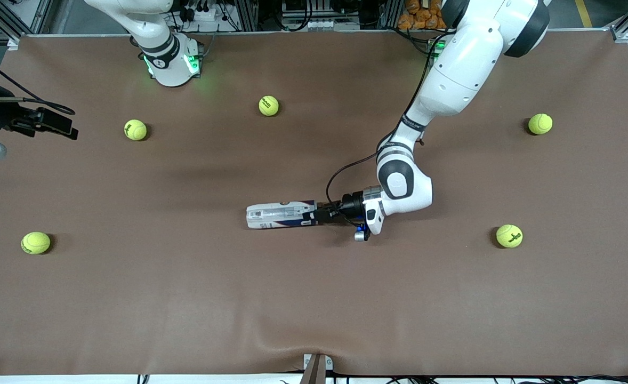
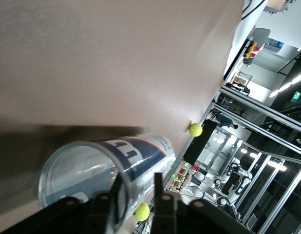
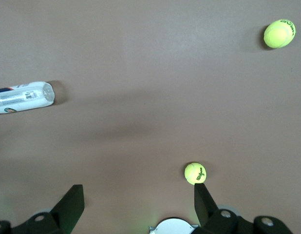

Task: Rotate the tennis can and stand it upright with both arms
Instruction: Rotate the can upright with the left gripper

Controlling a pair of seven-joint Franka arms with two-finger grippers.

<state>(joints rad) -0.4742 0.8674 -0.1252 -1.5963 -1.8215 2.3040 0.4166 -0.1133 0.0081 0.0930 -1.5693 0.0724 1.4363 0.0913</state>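
Observation:
The tennis can (image 1: 279, 215) lies on its side at the table's middle, a clear tube with a white and navy label. My left gripper (image 1: 314, 216) is at the can's end toward the left arm's end of the table. In the left wrist view the left gripper (image 2: 137, 187) is closing on the wall of the can (image 2: 92, 165) at its open rim, one finger inside and one outside. My right gripper (image 1: 58, 124) hangs open and empty over the right arm's end of the table. The right wrist view shows the right gripper (image 3: 137, 192) with its fingers wide apart and the can (image 3: 24, 97) far off.
Several yellow-green tennis balls lie scattered on the brown table: one (image 1: 135, 129) and one (image 1: 268, 105) near the right arm's base, one (image 1: 35, 242) nearer the front camera, one (image 1: 540, 124) and one (image 1: 509, 236) toward the left arm's end.

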